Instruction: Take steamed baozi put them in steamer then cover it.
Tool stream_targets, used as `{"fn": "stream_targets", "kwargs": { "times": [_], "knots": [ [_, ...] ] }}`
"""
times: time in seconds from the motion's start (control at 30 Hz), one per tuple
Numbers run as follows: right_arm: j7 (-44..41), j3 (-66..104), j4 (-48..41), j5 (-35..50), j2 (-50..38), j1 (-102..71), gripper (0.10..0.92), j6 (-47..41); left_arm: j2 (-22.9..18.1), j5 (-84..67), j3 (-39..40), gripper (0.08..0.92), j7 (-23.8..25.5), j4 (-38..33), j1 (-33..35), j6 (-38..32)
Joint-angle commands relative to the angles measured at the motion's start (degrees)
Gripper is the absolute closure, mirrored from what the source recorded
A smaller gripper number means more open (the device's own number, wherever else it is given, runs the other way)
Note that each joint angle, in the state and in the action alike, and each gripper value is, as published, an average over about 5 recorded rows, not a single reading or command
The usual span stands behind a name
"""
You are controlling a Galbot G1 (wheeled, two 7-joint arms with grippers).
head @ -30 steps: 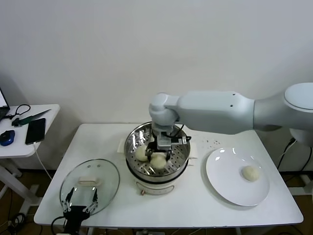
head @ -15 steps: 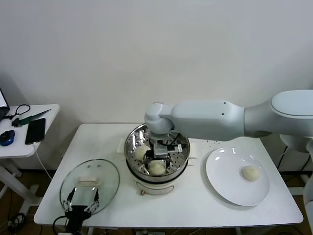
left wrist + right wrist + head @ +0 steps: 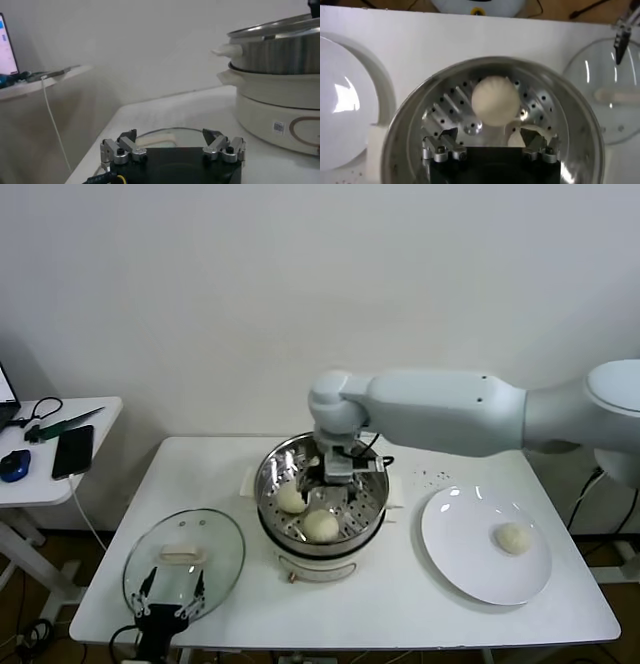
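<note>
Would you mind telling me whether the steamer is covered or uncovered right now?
Uncovered. The lid lies flat on the table left of the steamer, whose open top shows two buns inside.

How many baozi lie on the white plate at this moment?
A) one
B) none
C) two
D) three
A: the head view shows a single baozi on the plate, near its far right side; two others lie in the steamer.
</note>
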Motion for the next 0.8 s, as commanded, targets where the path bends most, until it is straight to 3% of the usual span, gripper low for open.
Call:
{"fn": "stream_targets", "kwargs": {
  "times": [0.03, 0.23, 0.4, 0.6, 0.8],
  "knots": [
    [4.17, -2.05, 1.0, 6.53, -11.79, 7.8, 0.203, -12.01, 0.23, 0.98, 0.78, 0.177, 0.0, -0.52, 0.06, 0.44],
    [4.33, -3.61, 1.28, 13.76, -23.73, 8.76, 0.203, -27.1, 0.12, 1.47, 1.1, 0.177, 0.01, -0.71, -0.71, 0.59],
    [3.87, -1.94, 0.53, 17.66, -33.52, 3.33, 0.203, -32.73, 0.18, 1.28, 1.03, 0.177, 0.14, -1.08, -1.2, 0.61],
    [2.69, 11.34, -2.97, 11.77, -42.39, -14.1, 0.203, -33.83, 0.4, 0.49, 0.91, 0.177, 0.53, -1.48, -0.76, -0.08],
    [1.07, 25.43, -7.66, 3.08, -44.71, -31.76, 0.203, -31.15, 0.71, -0.39, 0.62, 0.177, 0.75, -2.14, -0.3, -0.42]
  ]
}}
